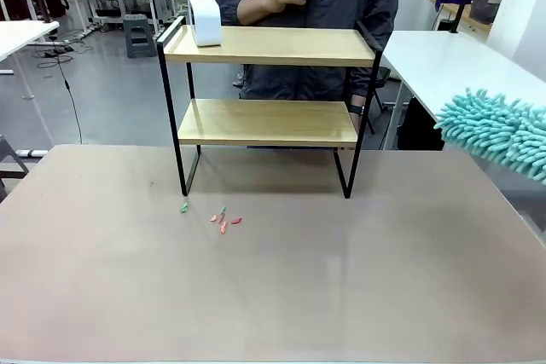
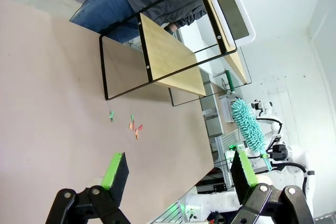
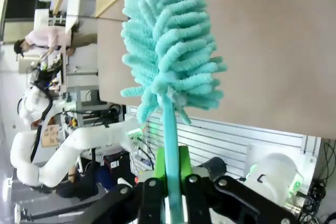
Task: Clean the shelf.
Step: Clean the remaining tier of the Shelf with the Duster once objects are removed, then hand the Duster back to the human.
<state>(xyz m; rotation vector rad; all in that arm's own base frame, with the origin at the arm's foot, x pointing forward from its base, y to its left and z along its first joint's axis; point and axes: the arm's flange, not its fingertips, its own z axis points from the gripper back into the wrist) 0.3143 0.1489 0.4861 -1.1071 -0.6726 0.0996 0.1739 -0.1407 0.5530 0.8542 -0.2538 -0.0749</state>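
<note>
Toward the far side of the brown surface (image 1: 273, 296), the shelf (image 1: 281, 44) (two wooden boards in a thin black frame) stands upright in front of a person. A white device (image 1: 205, 19) sits at the left end of its top board. Small red and green scraps (image 1: 223, 221) lie near its front left leg. The right jaws are clenched on the handle of a turquoise duster (image 1: 499, 130), held off to the right. The left jaws hang released, spread wide.
</note>
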